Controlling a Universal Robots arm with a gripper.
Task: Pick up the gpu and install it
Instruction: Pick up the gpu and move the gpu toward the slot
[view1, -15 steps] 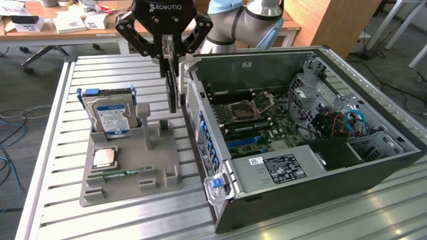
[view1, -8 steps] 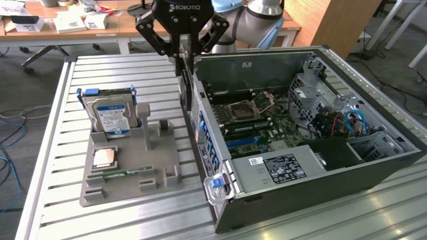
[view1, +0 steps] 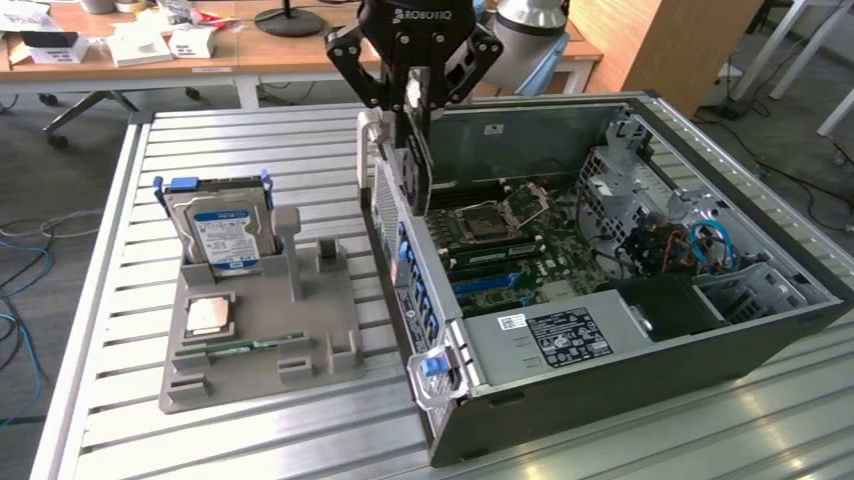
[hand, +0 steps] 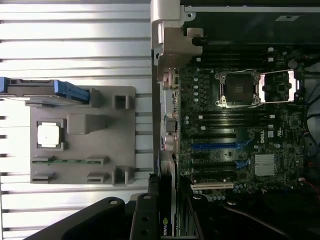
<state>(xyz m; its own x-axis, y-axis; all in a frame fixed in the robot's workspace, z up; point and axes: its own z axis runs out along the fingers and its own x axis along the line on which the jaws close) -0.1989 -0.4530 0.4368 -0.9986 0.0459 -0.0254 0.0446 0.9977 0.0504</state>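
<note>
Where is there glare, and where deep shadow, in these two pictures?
Wrist view: the ribbed aluminium table glares white, the square silver processor chip is washed out, and the open black computer case is dark inside. Exterior view: bright reflections on the table, case interior shaded.

At the top centre of the exterior view, the gripper (view1: 414, 100) points straight down, jaws closed on the gpu (view1: 415, 170), which hangs upright.

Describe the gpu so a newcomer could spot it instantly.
Find the open computer case on the slatted table. Over its wall facing the grey stand, the gripper holds the gpu: a thin black card hanging on edge. Unlike the blue-labelled hard drive on that stand, it is off the table.
</note>
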